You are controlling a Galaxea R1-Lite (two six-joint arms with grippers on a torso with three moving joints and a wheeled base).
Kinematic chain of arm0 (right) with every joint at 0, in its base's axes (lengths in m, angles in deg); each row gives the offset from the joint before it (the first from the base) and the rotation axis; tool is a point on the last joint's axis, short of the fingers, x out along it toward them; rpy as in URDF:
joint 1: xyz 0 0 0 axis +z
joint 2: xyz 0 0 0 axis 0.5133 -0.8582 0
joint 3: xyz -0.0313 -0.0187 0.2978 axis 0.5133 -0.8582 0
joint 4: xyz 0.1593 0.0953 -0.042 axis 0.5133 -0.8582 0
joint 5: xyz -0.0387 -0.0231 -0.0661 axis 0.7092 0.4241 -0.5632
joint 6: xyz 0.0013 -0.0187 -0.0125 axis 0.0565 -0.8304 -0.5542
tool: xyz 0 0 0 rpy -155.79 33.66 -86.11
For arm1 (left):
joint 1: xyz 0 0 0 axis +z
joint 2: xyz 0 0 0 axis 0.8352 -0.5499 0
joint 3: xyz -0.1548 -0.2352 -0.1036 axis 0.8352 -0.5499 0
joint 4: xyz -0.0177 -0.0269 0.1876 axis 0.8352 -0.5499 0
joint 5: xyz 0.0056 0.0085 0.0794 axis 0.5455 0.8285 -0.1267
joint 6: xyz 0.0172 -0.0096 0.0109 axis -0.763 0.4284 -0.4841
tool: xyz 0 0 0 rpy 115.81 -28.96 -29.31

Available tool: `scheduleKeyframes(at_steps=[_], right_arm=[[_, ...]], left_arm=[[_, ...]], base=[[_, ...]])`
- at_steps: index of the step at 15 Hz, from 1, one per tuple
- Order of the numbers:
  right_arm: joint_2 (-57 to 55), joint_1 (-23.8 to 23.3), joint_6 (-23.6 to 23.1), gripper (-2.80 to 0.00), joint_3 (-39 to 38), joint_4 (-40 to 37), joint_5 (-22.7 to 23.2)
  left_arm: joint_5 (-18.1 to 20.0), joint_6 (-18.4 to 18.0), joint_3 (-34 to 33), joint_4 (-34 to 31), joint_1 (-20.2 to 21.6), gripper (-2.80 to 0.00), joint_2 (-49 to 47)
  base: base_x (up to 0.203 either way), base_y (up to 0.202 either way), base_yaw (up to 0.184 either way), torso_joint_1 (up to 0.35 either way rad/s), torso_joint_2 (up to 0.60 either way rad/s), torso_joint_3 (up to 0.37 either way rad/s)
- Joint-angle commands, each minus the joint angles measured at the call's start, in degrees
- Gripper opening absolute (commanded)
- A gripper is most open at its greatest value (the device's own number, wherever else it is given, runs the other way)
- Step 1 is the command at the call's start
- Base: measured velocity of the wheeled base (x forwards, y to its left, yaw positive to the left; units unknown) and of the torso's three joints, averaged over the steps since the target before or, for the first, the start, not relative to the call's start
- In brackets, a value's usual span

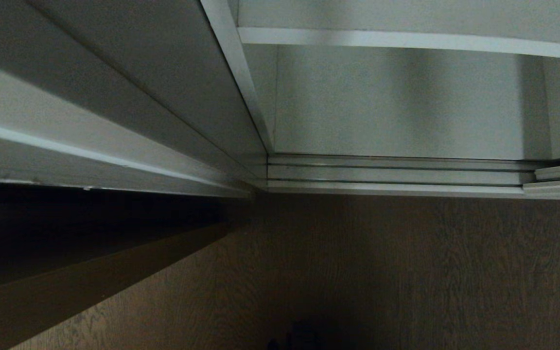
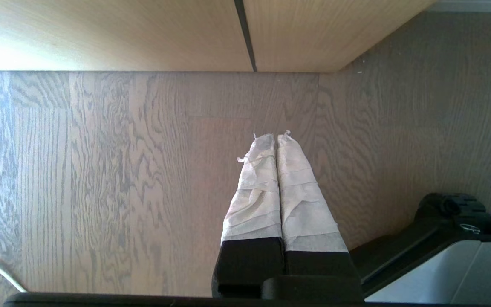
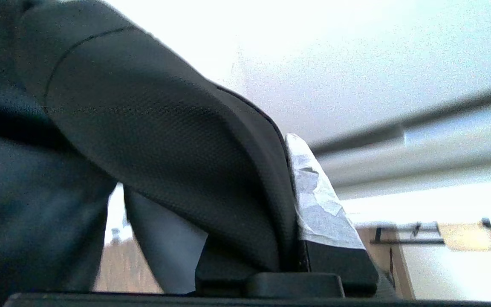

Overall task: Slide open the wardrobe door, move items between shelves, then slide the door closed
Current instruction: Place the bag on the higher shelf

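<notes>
My right gripper is shut on a soft black fabric item, which drapes over one finger and hides it; the other taped finger presses against the cloth. Neither gripper shows in the head view. There the wardrobe stands open: a white shelf spans the top of a bare white compartment, with the floor tracks below. The pale sliding wardrobe door with its thin frame stands at the left. My left gripper is parked over the wood floor, its taped fingers pressed together on nothing.
Wood-grain floor lies in front of the wardrobe. A dark gap opens under the left side. The foot of another door panel sits on the tracks at far right. A light wood door with a dark groove stands near my left arm.
</notes>
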Motion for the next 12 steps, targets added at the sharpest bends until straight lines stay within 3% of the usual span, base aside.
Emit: scheduleKeyframes(at_steps=[1, 5, 10, 12], right_arm=[[-7.5, 0.1, -0.4, -2.80, 7.1, 2.1, -0.3], [-13.5, 0.1, -7.6, -2.80, 10.2, 13.9, 0.0], [-17.2, 0.1, -8.2, -2.80, 10.3, 25.7, 0.3], [-18.7, 0.1, -10.4, -2.80, 10.4, 31.7, 0.3]], left_arm=[[0.0, 0.0, 0.0, 0.0, 0.0, -2.80, -0.1], [0.0, 0.0, 0.0, 0.0, 0.0, -2.80, -0.1], [0.0, 0.0, 0.0, 0.0, 0.0, -2.80, -0.1], [0.0, 0.0, 0.0, 0.0, 0.0, -2.80, 0.0]], base=[[0.000, 0.000, 0.000, 0.000, 0.00, 0.000], [0.000, 0.000, 0.000, 0.000, 0.00, 0.000], [0.000, 0.000, 0.000, 0.000, 0.00, 0.000], [0.000, 0.000, 0.000, 0.000, 0.00, 0.000]])
